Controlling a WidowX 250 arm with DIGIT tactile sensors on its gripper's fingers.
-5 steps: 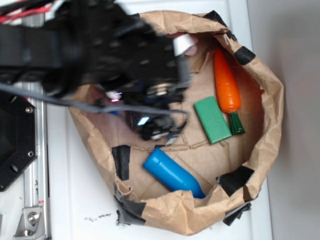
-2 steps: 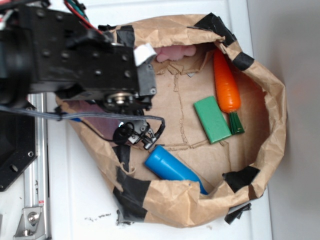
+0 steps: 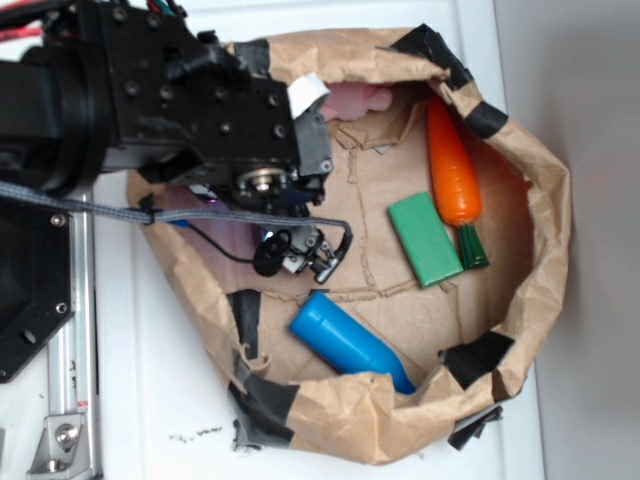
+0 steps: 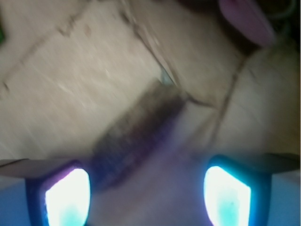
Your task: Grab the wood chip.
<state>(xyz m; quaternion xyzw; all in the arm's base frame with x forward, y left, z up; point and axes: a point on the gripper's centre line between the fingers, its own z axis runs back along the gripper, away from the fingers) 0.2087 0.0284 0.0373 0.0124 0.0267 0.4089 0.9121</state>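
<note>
Dark brown and streaky, the small flat sliver of rough wood, the wood chip [image 4: 136, 136], lies diagonally on the tan paper floor in the wrist view, blurred, its lower end reaching down toward the left fingertip [image 4: 68, 195] and its upper end resting by a tear in the paper. It sits between and just ahead of the two glowing pads, nearer the left one, and I cannot tell whether anything touches it yet. The black robot gripper [image 4: 146, 195] has its fingers spread wide apart, nothing pinched between them. From the exterior view the chip itself is hidden under the black arm [image 3: 180, 100], which hangs over the left part of the crumpled brown paper bag [image 3: 540, 180] patched with black tape. Further off on the bag floor lie a blue plastic cylinder [image 3: 345, 342], a green rectangular block [image 3: 425, 238] and an orange toy carrot [image 3: 452, 165]; a pink object [image 3: 350, 100] peeks out beside the arm. The risk, as I judge it: the chip is flat and off-centre, so a closing left finger may ride over it or push it sideways rather than trap it, and the fingers could catch a loose paper flap instead.
</note>
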